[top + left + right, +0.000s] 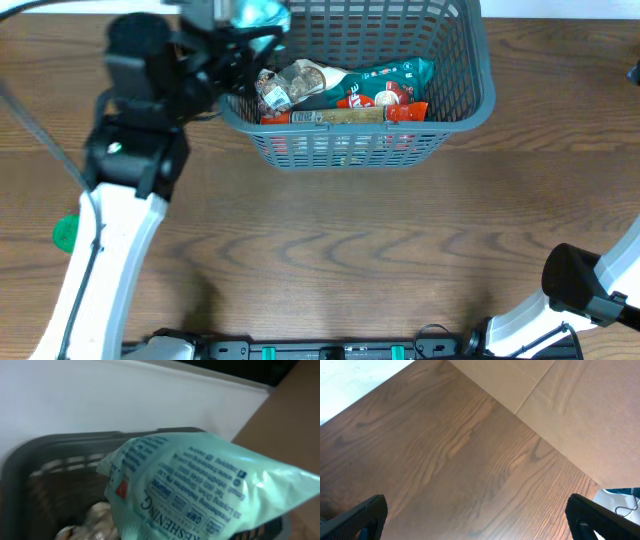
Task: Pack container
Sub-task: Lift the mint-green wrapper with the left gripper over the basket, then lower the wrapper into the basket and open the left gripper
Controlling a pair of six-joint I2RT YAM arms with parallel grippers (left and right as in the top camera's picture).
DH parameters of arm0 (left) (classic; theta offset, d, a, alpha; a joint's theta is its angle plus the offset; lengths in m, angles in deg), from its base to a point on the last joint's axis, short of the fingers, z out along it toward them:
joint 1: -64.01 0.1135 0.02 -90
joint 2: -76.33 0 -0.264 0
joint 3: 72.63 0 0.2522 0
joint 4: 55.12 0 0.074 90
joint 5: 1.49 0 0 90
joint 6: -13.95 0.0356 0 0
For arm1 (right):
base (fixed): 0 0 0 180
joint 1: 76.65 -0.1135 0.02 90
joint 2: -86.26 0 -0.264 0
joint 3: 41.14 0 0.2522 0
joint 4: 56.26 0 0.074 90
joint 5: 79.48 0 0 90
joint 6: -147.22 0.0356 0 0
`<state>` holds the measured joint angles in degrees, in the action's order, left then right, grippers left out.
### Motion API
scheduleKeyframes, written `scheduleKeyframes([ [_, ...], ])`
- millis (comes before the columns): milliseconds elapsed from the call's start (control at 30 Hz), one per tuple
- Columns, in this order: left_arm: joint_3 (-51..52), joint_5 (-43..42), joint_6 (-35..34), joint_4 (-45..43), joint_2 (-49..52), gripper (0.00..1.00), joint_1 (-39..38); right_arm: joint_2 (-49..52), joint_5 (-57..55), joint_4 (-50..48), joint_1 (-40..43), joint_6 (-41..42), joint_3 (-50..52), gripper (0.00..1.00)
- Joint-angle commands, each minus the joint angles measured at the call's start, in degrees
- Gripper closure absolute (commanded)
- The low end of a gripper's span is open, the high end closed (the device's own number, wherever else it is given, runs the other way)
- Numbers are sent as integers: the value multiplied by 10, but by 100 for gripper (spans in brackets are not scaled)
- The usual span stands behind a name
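From above, shows the basket (478, 95) at the far middle of the table (330, 250), long axis running left to right, already holding a teal packet (395, 73), a red packet (385, 103) and a clear bag (290, 85) of brownish bits. Places the left claw (232, 40) just over the basket's far left corner, clenched on a pale green packet (258, 14) that hangs above the rim. Calls, on this reading, only for a short drop down and inward, with the clear bag beneath as the likeliest snag. Leaves the right arm (585, 285) well apart at the near right edge, and a small green round thing (65, 232) off to the left, out of the way. From the left wrist, fills most of the view with the pale green packet, the basket's dark rim below and behind it; hides the fingers. From the right wrist, finds only bare table and a cardboard sheet (570, 410), with the right claw (480, 527) spread wide and holding nothing.
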<state>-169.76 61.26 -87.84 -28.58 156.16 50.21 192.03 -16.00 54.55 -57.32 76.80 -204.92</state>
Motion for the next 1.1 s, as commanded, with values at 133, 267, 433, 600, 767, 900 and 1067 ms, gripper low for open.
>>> scheduleKeyframes([
  [133, -54, -9, -25, -28, 72, 94, -52, -4, -2, 1, 9, 10, 2, 1],
  [267, -100, -9, -25, -28, 118, 94, -70, -4, -2, 1, 9, 10, 2, 1],
  [433, -144, -6, -24, -6, 173, 94, -78, -4, -2, 1, 9, 10, 2, 1],
  [600, -147, 20, -22, 34, 215, 94, -78, -4, -2, 1, 9, 10, 2, 1],
  [767, -148, 28, -12, 48, 248, 94, -78, -4, -2, 1, 9, 10, 2, 1],
  [900, -148, 28, -12, 50, 263, 94, -78, -4, -2, 1, 9, 10, 2, 1],
  [1067, -148, 26, -12, 48, 264, 61, -78, -4, -2, 1, 9, 10, 2, 1],
])
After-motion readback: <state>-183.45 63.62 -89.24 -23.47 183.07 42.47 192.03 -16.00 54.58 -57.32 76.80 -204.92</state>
